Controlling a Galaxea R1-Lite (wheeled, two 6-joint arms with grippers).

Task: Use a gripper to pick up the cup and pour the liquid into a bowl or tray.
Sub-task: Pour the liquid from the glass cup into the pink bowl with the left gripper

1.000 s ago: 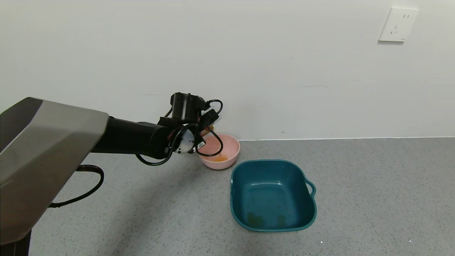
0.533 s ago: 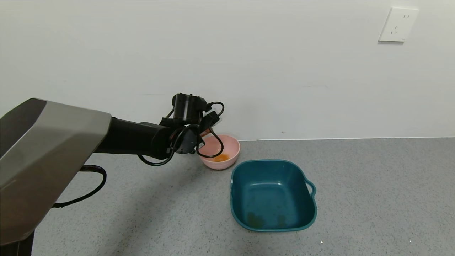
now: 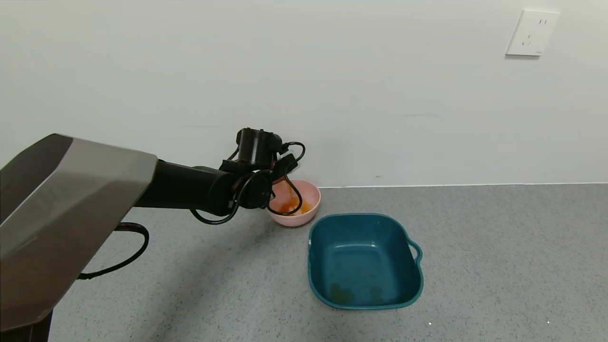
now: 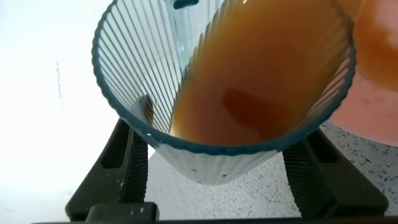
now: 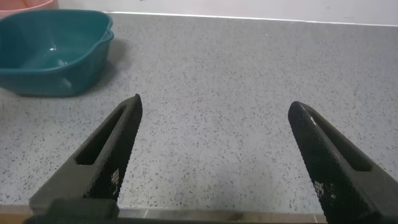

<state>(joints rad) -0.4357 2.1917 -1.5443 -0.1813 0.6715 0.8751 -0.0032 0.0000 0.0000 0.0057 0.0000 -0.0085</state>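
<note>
The left gripper (image 3: 278, 173) and its cables crowd the pink bowl (image 3: 311, 197) against the wall (image 3: 332, 95). The teal tub (image 3: 365, 260) blocks the near side; grey floor (image 3: 498, 247) to the right lies open.

right claw (image 5: 214, 152) fingers spread wide over speckled grey floor (image 5: 236, 81); teal tub (image 5: 53, 50) well beyond, pink bowl (image 5: 25, 5) edge behind it

Cup (image 4: 186, 81) hidden behind left gripper (image 3: 278, 173) and cables in head view; rim cut by frame edge in left wrist view. Pink bowl (image 3: 308, 194) left side blocked by wrist. Right gripper (image 5: 214, 152) out of head view; finger bases cropped.
</note>
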